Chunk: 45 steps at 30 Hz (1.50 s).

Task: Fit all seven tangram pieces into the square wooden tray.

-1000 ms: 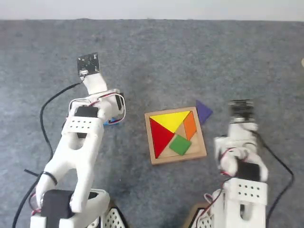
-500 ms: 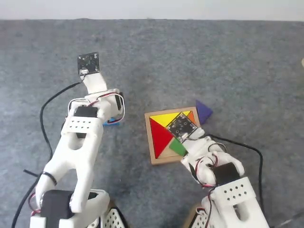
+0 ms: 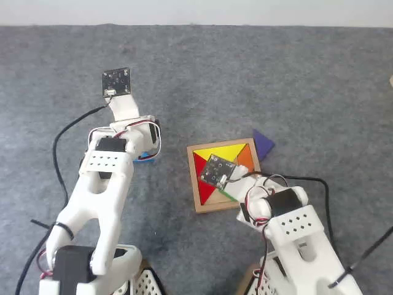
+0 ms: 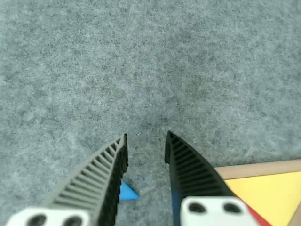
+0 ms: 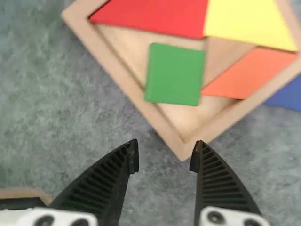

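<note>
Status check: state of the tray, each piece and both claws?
Left claw: open, empty.
Right claw: open, empty.
Square wooden tray: partly filled.
Red triangle: seated in tray.
Yellow triangle: seated in tray.
Orange piece: seated in tray.
Green square: in tray, askew.
Purple triangle: outside, on carpet.
Blue piece: outside, below left claw.

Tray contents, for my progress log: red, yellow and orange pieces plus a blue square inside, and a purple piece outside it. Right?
No: the square in the tray is green, not blue, as the right wrist view shows. The red piece, yellow piece and orange piece lie inside; the purple piece is outside.
</note>
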Tool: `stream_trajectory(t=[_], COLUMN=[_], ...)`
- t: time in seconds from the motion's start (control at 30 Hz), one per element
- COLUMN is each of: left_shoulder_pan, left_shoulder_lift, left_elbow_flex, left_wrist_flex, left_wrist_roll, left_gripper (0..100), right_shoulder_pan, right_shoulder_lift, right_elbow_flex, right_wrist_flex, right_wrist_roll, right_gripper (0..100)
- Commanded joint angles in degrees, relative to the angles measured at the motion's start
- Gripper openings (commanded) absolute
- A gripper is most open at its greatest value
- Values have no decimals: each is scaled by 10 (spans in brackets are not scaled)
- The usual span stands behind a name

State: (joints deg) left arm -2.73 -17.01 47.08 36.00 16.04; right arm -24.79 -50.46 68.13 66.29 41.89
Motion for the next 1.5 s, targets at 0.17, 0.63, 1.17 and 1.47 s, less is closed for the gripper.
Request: stream_trajectory(t=[0.17, 0.63, 1.17, 1.47], left_shoulder_pan=[0, 4, 4, -1], left_shoulder_lift=[-28, -28, -27, -27], left_elbow_flex=[-2, -1, -1, -24], left_wrist_flex=[-14, -14, -12, 28], left_wrist_roll=[-11, -11, -21, -47], left_gripper=[138, 138, 138, 138], right_shoulder_pan=[0, -30, -42, 162], right_shoulder_lift=[53, 203, 160, -20], right_elbow_flex=[4, -79, -113, -20], right_wrist_flex=[-68, -153, -145, -119], right_wrist_roll=[-4, -42, -129, -153], right_gripper=[190, 190, 190, 190])
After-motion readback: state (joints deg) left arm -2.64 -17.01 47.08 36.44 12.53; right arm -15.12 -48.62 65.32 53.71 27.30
